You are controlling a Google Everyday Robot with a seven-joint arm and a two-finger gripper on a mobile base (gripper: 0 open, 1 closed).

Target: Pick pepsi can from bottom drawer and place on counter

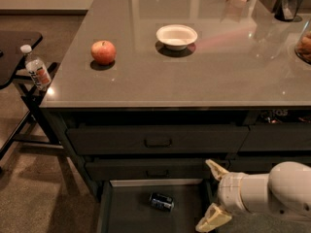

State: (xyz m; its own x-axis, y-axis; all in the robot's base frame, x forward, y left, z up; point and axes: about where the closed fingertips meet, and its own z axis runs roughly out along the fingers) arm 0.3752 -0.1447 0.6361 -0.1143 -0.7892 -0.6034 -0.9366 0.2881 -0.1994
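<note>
The pepsi can lies on its side on the floor of the open bottom drawer, near its middle. My gripper is at the lower right, open and empty, its two pale fingers pointing left. It sits just right of the can, over the drawer's right edge, not touching the can. The counter is the glossy grey-brown slab above the drawers.
On the counter sit a red apple at the left and a white bowl in the middle, with other items at the far right and back. A clear bottle stands beside a black side table at the left. Two shut handled drawers are above the open one.
</note>
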